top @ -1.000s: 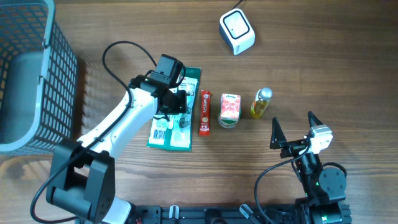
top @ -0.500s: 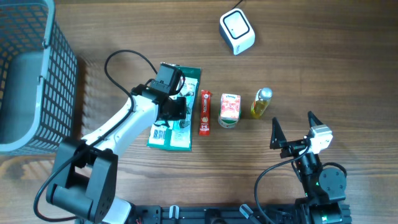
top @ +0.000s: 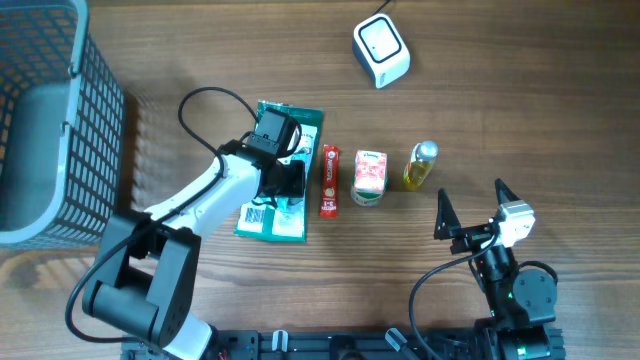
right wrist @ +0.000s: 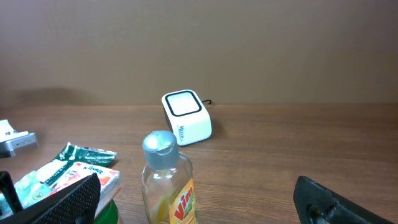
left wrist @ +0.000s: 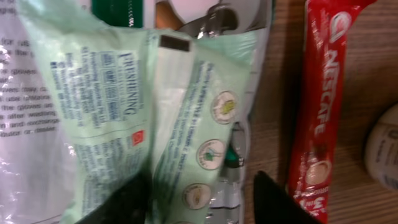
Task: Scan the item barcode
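Your left hand [left wrist: 202, 202] hangs half-open astride a small pale-green sachet [left wrist: 106, 112], which lies on top of the larger green pack, well apart from the scanner [top: 381, 50], so it likely lacks the grip to carry it there.

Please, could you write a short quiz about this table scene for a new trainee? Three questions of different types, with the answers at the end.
1. True or false: the red Nescafe stick lies between the green packet and the small carton.
2. Which thing is the left gripper over? A) the small pale-green sachet B) the yellow bottle C) the white scanner
3. In one word, how do the jaws of the right gripper stand?
Key: 1 true; 2 A; 3 open.
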`<state>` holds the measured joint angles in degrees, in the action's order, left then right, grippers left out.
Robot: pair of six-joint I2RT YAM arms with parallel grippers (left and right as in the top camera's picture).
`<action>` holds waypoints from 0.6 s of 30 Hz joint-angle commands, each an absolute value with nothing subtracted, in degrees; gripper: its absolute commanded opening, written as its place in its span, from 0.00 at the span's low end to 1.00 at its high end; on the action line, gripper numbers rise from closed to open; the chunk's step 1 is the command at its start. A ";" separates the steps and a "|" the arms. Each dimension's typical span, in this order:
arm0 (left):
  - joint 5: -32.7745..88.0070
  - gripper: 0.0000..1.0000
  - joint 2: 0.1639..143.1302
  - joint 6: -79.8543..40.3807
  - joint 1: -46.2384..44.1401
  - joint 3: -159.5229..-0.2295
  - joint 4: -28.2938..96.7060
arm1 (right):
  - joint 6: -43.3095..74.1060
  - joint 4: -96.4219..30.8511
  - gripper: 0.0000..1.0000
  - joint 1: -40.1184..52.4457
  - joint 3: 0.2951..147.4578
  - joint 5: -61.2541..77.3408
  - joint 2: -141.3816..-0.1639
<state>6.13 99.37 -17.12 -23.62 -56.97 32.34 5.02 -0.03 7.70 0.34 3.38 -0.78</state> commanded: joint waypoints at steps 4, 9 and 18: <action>4.01 0.59 93.23 -16.97 -22.96 -63.29 38.04 | 4.62 0.10 1.00 7.62 0.30 2.85 -0.43; 2.79 0.36 88.33 -16.99 -22.98 -63.99 41.28 | 4.60 0.10 1.00 7.62 0.30 2.85 -0.43; -2.90 0.14 95.85 -17.17 -22.96 -60.64 42.48 | 4.60 0.10 1.00 7.62 0.30 2.85 -0.43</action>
